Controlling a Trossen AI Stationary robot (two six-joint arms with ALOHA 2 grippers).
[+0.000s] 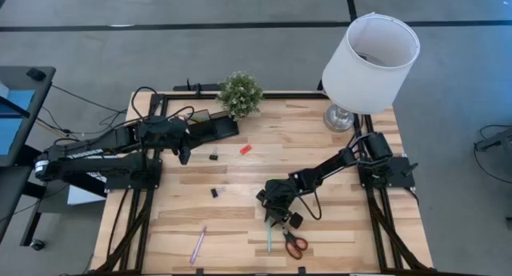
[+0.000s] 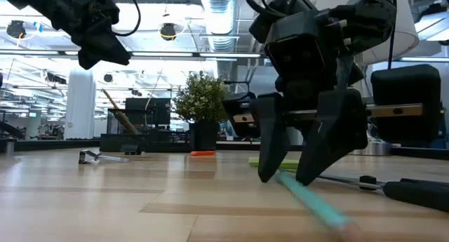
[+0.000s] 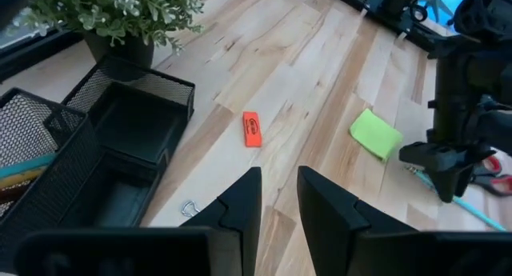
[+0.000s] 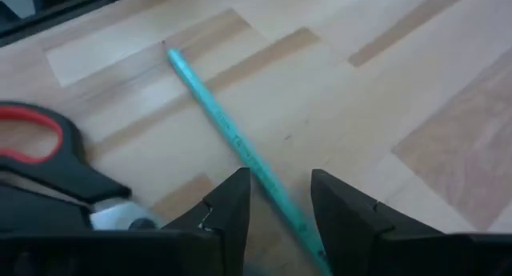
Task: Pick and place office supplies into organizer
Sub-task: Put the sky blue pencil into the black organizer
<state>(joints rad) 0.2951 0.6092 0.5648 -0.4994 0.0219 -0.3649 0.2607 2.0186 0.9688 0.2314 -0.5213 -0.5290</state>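
A teal pen (image 4: 224, 128) lies flat on the wooden table near its front edge, beside the red-handled scissors (image 4: 40, 148). My right gripper (image 4: 278, 188) is low over the table, slanting down and open, with one finger on each side of the pen and not touching it. My left gripper (image 1: 185, 158) hangs in the air next to the black mesh organizer (image 3: 120, 148), its fingers a narrow gap apart with nothing between them. A lime-green sticky note (image 3: 376, 134), a small red piece (image 3: 251, 129) and a pink pen (image 1: 198, 244) lie loose on the table.
A potted plant (image 1: 240, 94) stands behind the organizer. A white-shaded lamp (image 1: 368, 60) stands at the far right corner. Two black binder clips (image 1: 214, 156) (image 1: 214, 192) lie mid-table. Pens lie in one organizer compartment (image 3: 16, 176). The small red piece lies between the clips and the lamp.
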